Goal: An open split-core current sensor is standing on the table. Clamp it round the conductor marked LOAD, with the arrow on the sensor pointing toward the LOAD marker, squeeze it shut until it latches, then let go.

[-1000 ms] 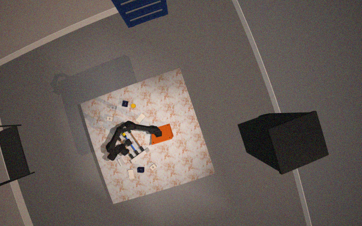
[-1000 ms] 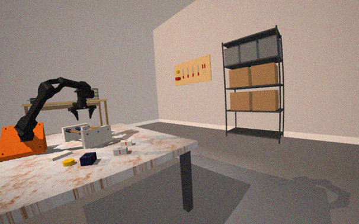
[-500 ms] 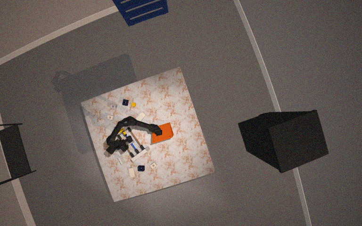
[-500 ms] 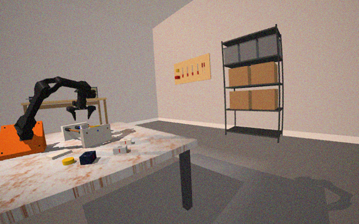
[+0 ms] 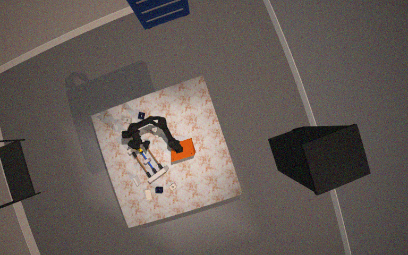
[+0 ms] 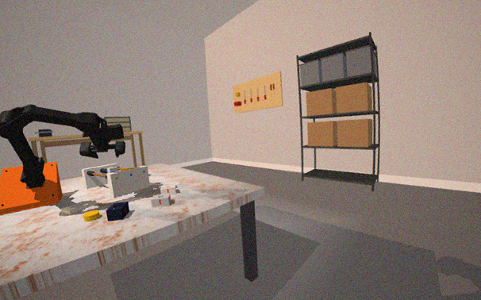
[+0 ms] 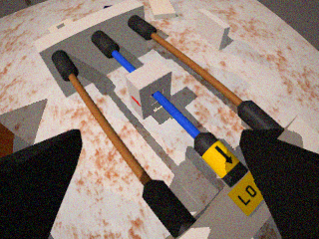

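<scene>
The pale sensor (image 5: pixel 146 161) (image 6: pixel 111 169) (image 7: pixel 150 82) sits around the blue middle conductor (image 5: pixel 151 166) (image 7: pixel 176 115), its body looking closed; whether it is latched cannot be told. A red mark shows on its side in the wrist view, but its direction is unreadable. The yellow LOAD label (image 7: pixel 246 195) is on the near end of the rack (image 5: pixel 158 176) (image 6: pixel 128 185), beside a yellow sleeve (image 7: pixel 219 158) with a black arrow pointing toward that end. My gripper (image 5: pixel 139 145) (image 6: pixel 105 151) (image 7: pixel 162 137) is open and empty above the rack's LOAD end, clear of the sensor.
Brown conductors (image 7: pixel 107 124) (image 7: pixel 196 70) run on both sides of the blue one. Navy blocks (image 5: pixel 141 115) (image 5: pixel 159 189) (image 6: pixel 117 211), several pale pieces (image 5: pixel 147 194) (image 5: pixel 172 186) (image 6: pixel 161 200) and a yellow disc (image 6: pixel 91 216) lie around the rack. The arm's orange base (image 5: pixel 186 150) (image 6: pixel 20 191) is beside it.
</scene>
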Tool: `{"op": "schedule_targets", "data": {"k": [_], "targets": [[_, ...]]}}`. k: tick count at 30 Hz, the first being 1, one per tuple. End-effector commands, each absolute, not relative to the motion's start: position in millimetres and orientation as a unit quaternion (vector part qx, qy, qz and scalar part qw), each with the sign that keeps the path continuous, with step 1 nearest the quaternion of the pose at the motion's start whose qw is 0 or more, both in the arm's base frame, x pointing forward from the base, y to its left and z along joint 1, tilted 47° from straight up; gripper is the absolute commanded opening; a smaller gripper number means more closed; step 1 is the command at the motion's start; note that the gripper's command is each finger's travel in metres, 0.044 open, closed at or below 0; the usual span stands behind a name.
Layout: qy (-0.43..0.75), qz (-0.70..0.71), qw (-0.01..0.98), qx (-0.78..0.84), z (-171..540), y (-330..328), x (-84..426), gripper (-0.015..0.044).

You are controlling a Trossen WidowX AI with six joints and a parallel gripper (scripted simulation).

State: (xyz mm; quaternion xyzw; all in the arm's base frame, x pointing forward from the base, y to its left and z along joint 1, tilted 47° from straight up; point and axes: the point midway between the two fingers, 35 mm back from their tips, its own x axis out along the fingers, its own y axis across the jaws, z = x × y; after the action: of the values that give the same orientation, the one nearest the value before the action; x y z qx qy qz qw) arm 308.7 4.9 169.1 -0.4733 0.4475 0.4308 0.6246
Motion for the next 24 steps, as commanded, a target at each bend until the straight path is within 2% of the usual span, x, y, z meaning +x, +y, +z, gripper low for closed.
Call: {"op": "schedule_targets", "data": {"k": [1, 19, 23, 24], "targets": [[0.423, 0.433, 0.645, -0.467, 175, 6, 305, 0.0440], [0.440, 0.434, 0.630, -0.470, 170, 7, 307, 0.0440], [0.508, 0.446, 0.536, -0.505, 141, 20, 315, 0.0440], [0.462, 0.432, 0.607, -0.482, 165, 6, 309, 0.0440]]}}
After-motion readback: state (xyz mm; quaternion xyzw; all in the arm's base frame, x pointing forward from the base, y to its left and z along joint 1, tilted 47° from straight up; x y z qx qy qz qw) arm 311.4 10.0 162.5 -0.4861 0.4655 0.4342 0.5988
